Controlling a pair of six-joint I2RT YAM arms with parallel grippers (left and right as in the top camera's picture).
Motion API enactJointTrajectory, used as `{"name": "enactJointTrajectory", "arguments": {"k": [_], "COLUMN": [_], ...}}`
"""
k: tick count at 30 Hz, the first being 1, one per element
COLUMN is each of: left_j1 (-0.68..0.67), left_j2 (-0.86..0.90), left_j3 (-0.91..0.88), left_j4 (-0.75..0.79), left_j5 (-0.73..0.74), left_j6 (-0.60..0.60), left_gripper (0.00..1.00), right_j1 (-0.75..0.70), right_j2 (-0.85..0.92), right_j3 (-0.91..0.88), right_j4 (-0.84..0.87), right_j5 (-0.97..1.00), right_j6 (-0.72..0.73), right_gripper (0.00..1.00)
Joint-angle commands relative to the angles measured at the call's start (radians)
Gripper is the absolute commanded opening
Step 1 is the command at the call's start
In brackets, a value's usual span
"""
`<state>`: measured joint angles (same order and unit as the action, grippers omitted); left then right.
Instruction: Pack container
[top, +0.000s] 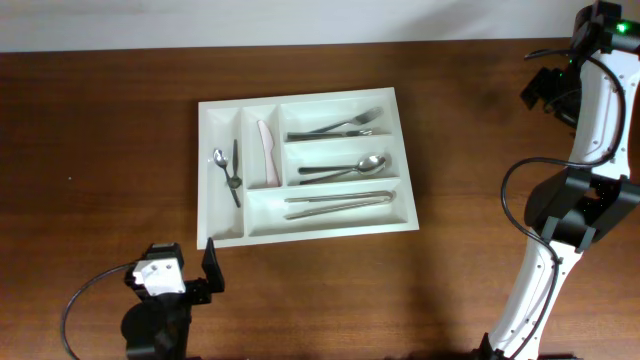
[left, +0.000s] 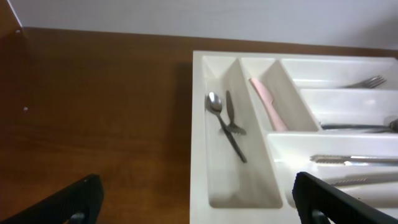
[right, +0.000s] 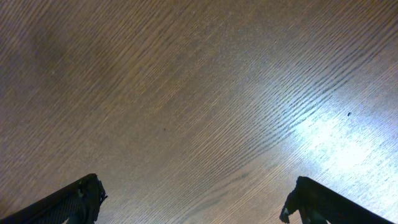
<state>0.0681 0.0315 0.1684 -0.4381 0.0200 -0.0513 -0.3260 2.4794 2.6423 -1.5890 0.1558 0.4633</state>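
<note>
From above, the tray (top: 224, 218) sits in the middle of the table (top: 100, 150) with all the cutlery (top: 345, 167) inside it and none loose, so I think the packing is done and the arms only need to keep back. The left wrist view shows the left gripper (left: 196, 186) wide open and empty just near the tray's near left corner, with the tray's right side cut off. The right wrist view shows the right gripper (right: 193, 186) wide open and empty over bare wood, with no tray in sight.
</note>
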Motion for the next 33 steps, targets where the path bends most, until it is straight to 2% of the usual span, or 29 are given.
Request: {"name": "enactJointTrajectory", "arguments": {"k": [1, 8, 33], "left_j1": [0.002, -0.002, -0.002], "left_j2": [-0.026, -0.026, -0.026], "left_j3": [-0.042, -0.04, -0.034], "left_j4": [0.0, -0.005, -0.034], "left_j5": [0.011, 0.01, 0.014], "left_j6": [0.015, 0.091, 0.09], "left_gripper": [0.99, 0.99, 0.99], "right_j1": [-0.002, -0.002, -0.002], "right_j2": [-0.037, -0.037, -0.037], "right_j3": [0.02, 0.02, 0.02], "right_j4": [0.0, 0.0, 0.0], "right_j5": [0.002, 0.002, 0.002], "right_j6": [-0.003, -0.003, -0.003], "right_gripper": [0.99, 0.99, 0.99]}}
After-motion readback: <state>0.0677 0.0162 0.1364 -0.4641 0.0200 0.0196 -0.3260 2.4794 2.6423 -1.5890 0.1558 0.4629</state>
